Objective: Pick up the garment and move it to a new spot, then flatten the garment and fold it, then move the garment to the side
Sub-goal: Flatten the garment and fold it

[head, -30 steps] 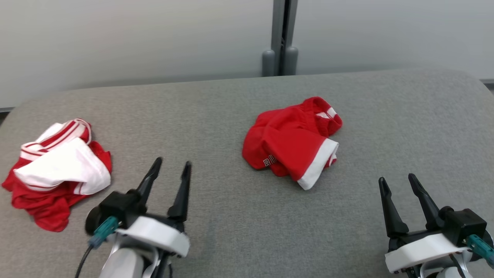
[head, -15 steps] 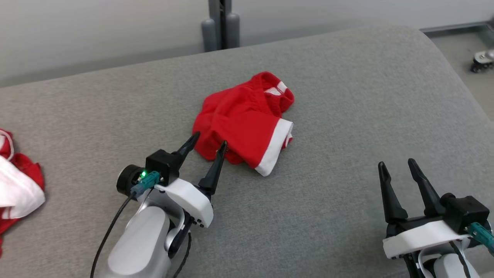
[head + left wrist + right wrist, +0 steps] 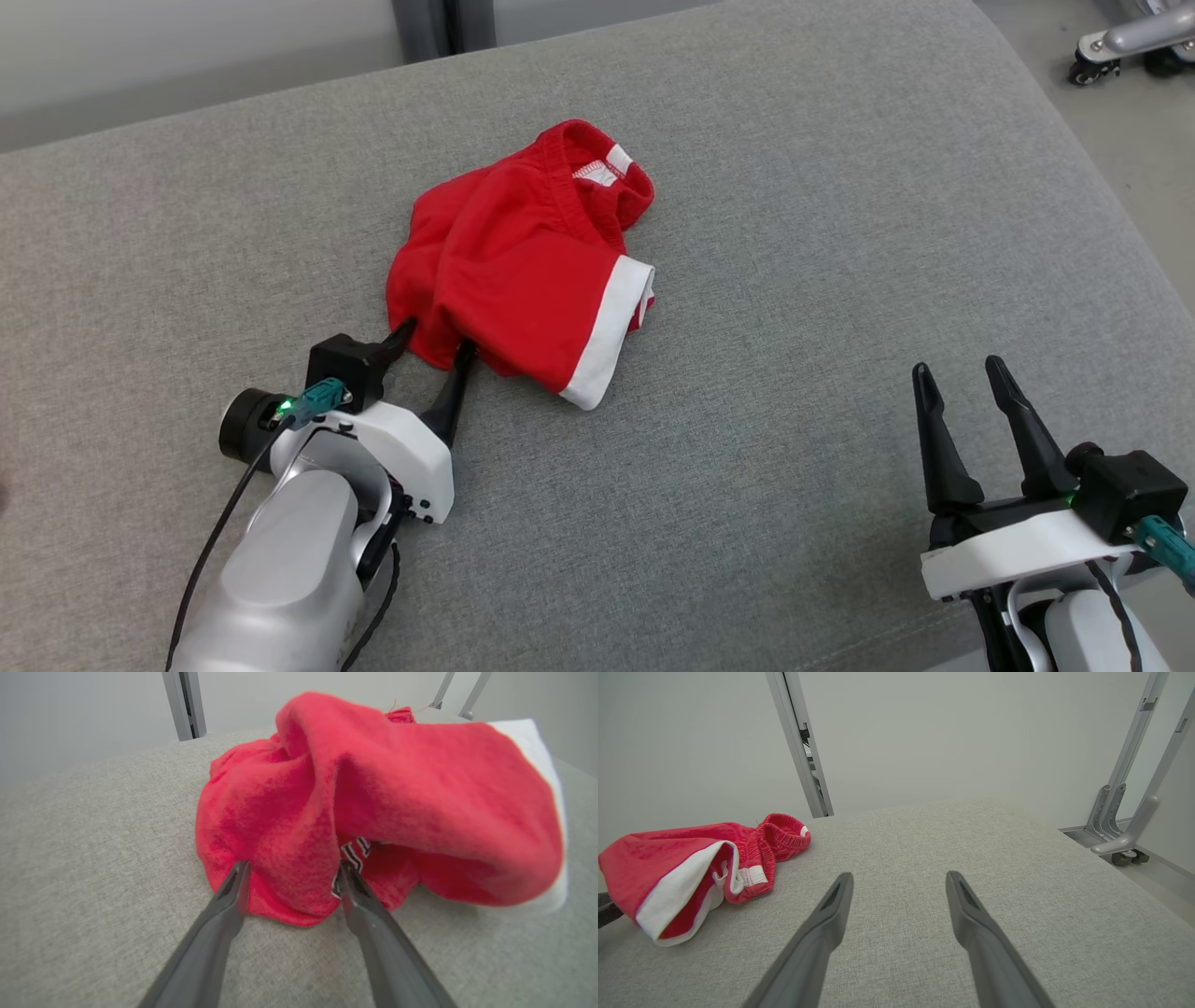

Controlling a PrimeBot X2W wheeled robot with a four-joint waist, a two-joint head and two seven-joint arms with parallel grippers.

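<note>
Worktop (image 3: pixel 840 233): grey, with a soft cloth cover, flat, round at the corners.
Wall (image 3: pixel 948 728): plain and pale, behind the worktop.
Post (image 3: pixel 798 742): grey metal, standing up by the wall past the far edge.
Wheeled leg (image 3: pixel 1120 37): silver metal with small dark wheels, on the floor.
Floor (image 3: pixel 1120 140): pale grey, off the worktop's right side.

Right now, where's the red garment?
Head view, left of centre: red garment on the grey surface, near edge between the fingers of the left end effector.
</note>
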